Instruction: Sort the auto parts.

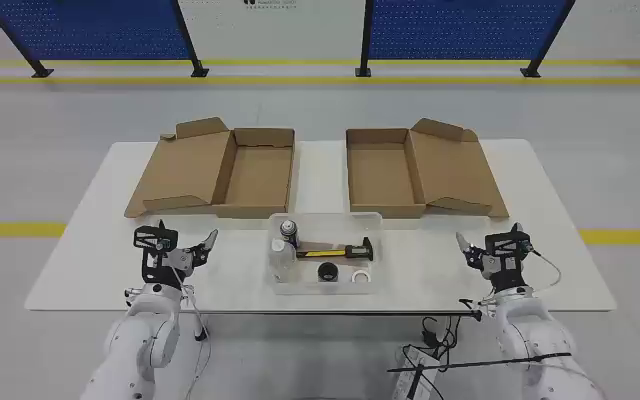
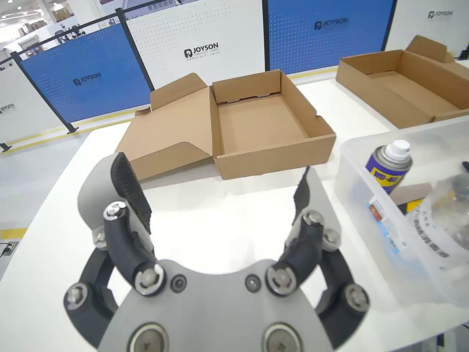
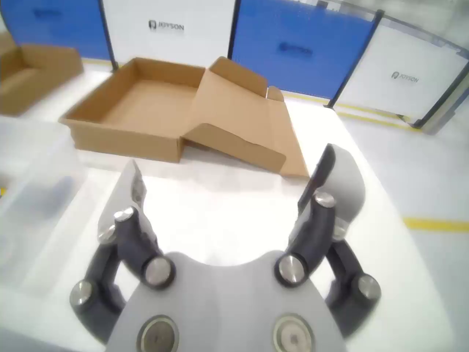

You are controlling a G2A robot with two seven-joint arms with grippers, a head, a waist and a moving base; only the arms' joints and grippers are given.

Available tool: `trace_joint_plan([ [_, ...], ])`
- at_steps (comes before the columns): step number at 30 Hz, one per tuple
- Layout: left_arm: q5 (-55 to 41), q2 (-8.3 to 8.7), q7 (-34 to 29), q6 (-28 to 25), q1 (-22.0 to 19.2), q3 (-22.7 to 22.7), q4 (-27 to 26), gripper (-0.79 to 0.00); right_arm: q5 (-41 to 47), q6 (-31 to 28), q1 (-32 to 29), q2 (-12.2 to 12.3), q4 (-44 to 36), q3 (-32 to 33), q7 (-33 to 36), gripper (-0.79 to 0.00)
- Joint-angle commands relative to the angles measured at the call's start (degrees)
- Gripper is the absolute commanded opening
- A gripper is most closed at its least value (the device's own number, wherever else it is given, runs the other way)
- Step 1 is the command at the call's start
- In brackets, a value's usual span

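Looking at this one, I'd say the sort hasn't kicked off yet. All the auto parts sit in the clear plastic bin (image 1: 325, 215) at the middle of the counter (image 1: 90, 260), near the front edge. In there I can make out a spray can (image 2: 388, 170) standing upright at the left end, a yellow-and-black tool (image 1: 335, 250) lying across the middle, a black round part (image 1: 327, 271), a white ring (image 1: 360, 280) and something in a clear bag (image 2: 447, 206). Can't tell what the bagged thing is.

Behind the bin are two cardboard boxes, the left box (image 2: 256, 126) and the right box (image 3: 146, 107), both with nothing in them. Their lids are folded outward, away from the centre, so I'm guessing that's to keep the flaps out of the way of anything coming over from the bin.

The left gripper (image 2: 212, 173) is spread wide with nothing between its pads, parked over bare counter just left of the bin. The right gripper (image 3: 231, 159) is the same story on the other side: wide apart, holding nothing.

The layout makes sense to me: the bin is between both arms, and each arm has a box on its own side. The spray can is closest to the left arm, so I'd guess it's the easy first pick, though upright and round means it could tip if nudged.
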Motion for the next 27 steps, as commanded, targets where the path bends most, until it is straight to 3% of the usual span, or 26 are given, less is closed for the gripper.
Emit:
trace_joint_plan([
  [1, 0.0, 0.00, 0.0, 0.0, 0.0, 0.0, 0.0, -0.001, 0.0, 0.0, 0.0, 0.0, 0.0, 0.0, 0.0, 0.000],
  [15, 0.0, 0.00, 0.0, 0.0, 0.0, 0.0, 0.0, -0.001, 0.0, 0.0, 0.0, 0.0, 0.0, 0.0, 0.0, -0.001],
  [27, -2.1, -0.44, -1.0, -1.6, -2.4, 1.1, -2.7, 0.000, 0.0, 0.0, 0.0, 0.0, 0.0, 0.0, 0.0, 0.000],
])
